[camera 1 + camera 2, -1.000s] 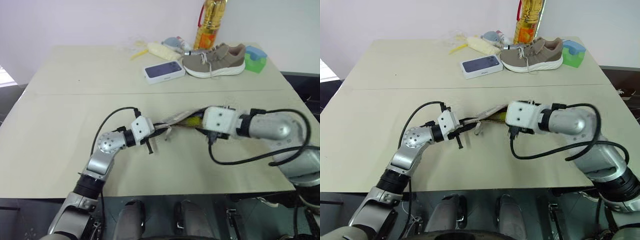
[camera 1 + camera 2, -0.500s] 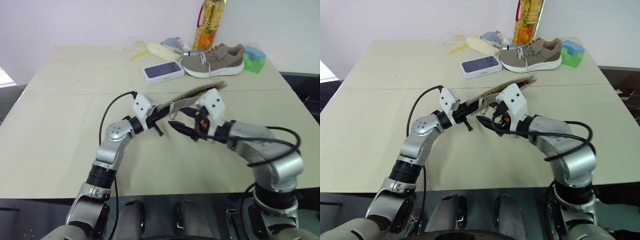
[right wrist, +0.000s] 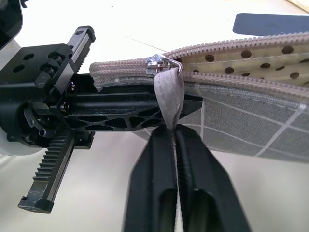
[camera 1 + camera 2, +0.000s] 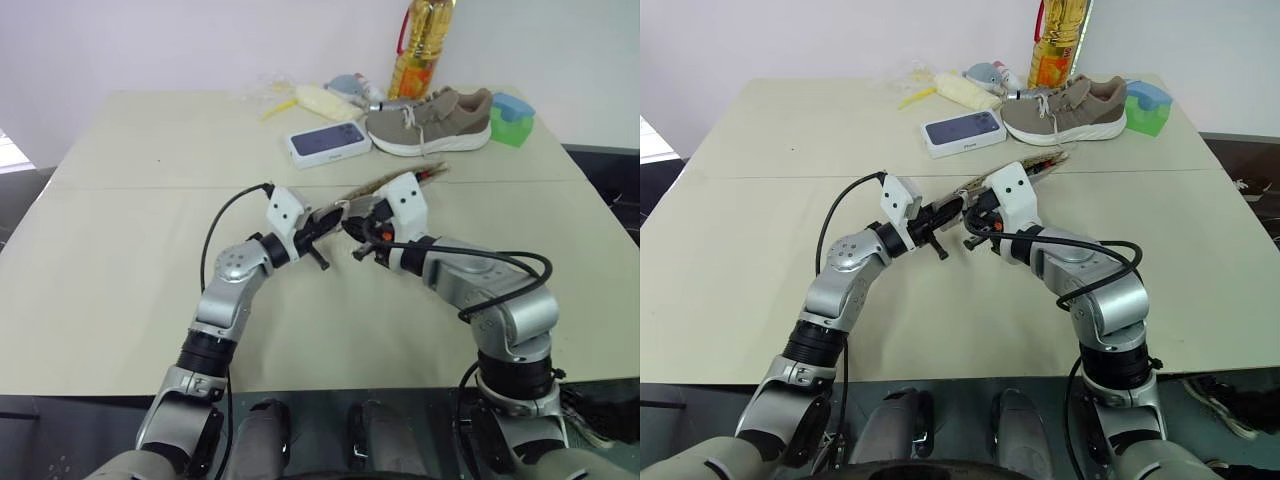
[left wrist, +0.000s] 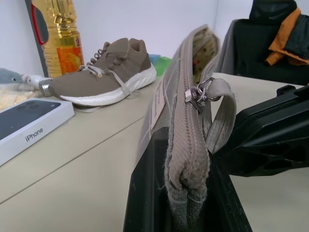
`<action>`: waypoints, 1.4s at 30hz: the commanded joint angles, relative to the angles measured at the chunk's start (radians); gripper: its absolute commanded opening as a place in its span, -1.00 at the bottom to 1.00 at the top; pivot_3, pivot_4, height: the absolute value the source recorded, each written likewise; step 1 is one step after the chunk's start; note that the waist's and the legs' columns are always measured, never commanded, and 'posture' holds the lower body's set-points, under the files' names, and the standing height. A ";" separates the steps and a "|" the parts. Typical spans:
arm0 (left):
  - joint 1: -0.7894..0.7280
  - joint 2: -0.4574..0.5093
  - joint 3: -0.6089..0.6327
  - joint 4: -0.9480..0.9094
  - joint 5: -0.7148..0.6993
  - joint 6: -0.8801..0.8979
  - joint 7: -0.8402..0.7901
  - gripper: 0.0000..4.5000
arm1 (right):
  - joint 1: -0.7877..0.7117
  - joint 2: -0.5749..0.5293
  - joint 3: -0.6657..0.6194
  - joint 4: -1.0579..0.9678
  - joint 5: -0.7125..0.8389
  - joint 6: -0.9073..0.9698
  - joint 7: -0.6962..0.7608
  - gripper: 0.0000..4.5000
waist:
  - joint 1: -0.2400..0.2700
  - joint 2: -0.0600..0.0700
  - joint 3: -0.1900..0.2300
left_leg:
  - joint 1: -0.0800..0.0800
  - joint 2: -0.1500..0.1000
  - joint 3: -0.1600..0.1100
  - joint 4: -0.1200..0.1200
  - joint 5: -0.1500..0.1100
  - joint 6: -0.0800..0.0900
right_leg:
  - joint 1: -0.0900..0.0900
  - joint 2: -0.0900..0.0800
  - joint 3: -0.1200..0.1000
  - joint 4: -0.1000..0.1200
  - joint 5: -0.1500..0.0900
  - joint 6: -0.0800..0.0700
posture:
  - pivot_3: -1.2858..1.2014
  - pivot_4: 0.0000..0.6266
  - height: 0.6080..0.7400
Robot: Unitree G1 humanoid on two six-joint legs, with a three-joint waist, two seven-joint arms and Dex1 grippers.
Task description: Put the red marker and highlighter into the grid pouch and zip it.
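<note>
Between the 2 grippers, lifted off the table (image 4: 120,250), the grid pouch (image 3: 251,130) hangs edge-up. Nearest, the left gripper (image 4: 318,232) is clamped on the pouch's closed end. Just beyond it the right gripper (image 3: 174,133) is pinched shut on the grey pull loop (image 3: 169,99) of the zipper. The pouch's long axis runs away from both toward the shoe (image 4: 430,120), its mouth gaping along that line, so the pull likely goes that way. Grey fabric, white grid, dotted lining.
</note>
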 commanded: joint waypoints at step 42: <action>0.409 0.359 0.285 -0.130 -0.125 0.164 -0.030 0.58 | 0.535 -0.398 -0.459 0.073 0.128 -0.481 0.296 0.56 | 0.001 -0.001 0.000 | 0.001 0.001 0.001 -0.001 0.000 0.000 | 0.000 0.000 0.000 -0.001 0.000 0.000 | 0.03 -0.52 0.76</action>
